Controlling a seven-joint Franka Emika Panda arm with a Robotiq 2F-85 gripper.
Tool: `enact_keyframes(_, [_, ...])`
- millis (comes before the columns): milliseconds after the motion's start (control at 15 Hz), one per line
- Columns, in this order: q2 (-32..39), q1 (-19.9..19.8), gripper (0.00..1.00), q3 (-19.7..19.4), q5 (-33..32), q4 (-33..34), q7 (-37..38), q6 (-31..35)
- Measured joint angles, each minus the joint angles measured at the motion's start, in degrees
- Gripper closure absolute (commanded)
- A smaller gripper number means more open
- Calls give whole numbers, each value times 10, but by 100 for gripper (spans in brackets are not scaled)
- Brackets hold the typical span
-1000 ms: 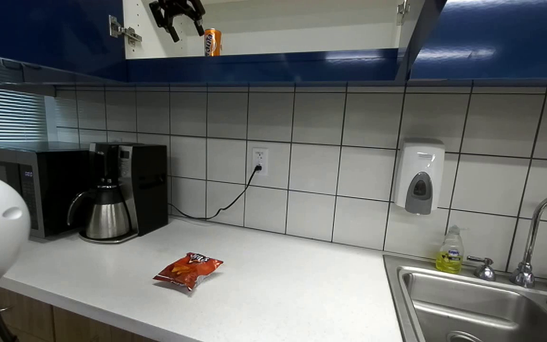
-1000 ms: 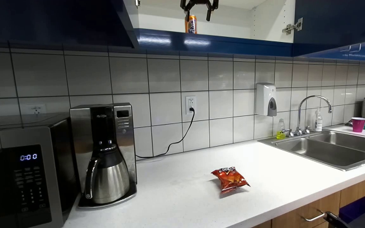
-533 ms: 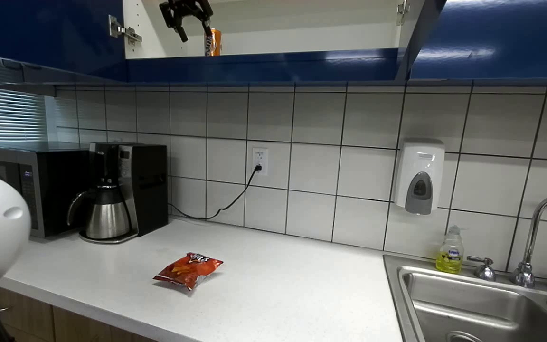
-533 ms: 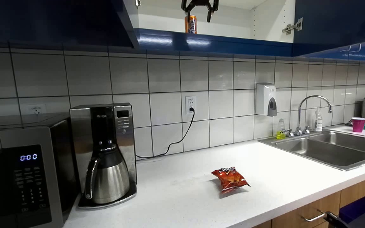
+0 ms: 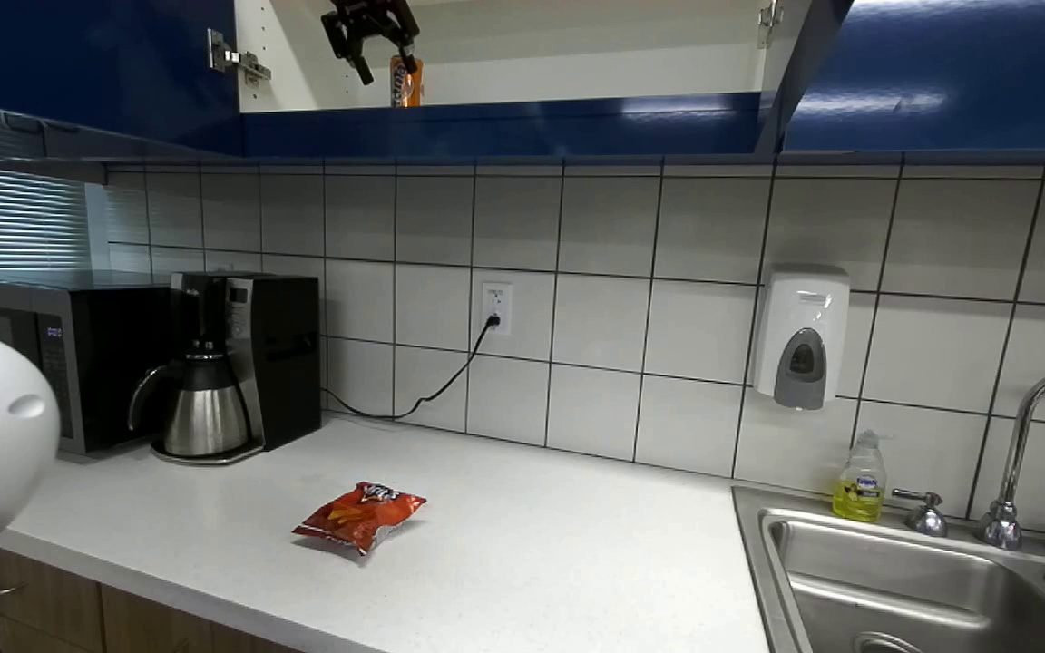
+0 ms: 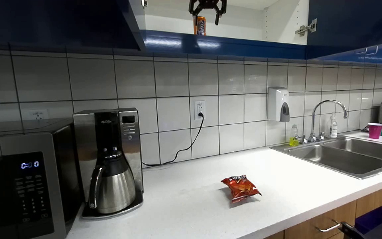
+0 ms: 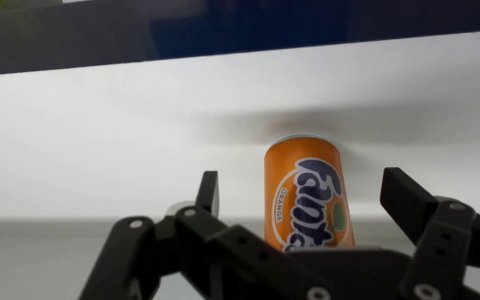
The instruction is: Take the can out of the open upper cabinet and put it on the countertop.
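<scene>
The orange can [image 5: 406,89] stands upright on the shelf of the open upper cabinet [image 5: 522,129], just behind its blue front edge; it also shows in an exterior view [image 6: 201,27]. My black gripper [image 5: 388,74] is inside the cabinet, level with the can's upper part, and one finger overlaps the can in both exterior views. The gripper also shows in an exterior view [image 6: 206,24]. In the wrist view the can [image 7: 302,187] lies between the open fingers [image 7: 209,189], apart from both; the gripper body hides one end of it. The white countertop [image 5: 532,562] is far below.
A red-orange snack packet [image 6: 240,188] lies on the countertop. A coffee maker [image 6: 111,159] and a microwave [image 6: 28,179] stand at one end, a steel sink [image 6: 340,159] at the other. Open blue cabinet doors [image 6: 353,26] flank the shelf. A soap dispenser [image 5: 802,336] hangs on the tiles.
My gripper has moved rightward and slightly down in an exterior view, so that a finger now overlaps the can. The can has not moved and the fingers stay open.
</scene>
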Motion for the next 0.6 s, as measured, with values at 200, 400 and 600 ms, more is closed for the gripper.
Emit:
enact_keyframes(200, [17,2,0,0,-1,22,1,-4])
enact_keyframes(400, [34,4,0,0,-2,43,1,-15])
enact_keyframes(600, [50,7,0,0,-4,65,2,-26])
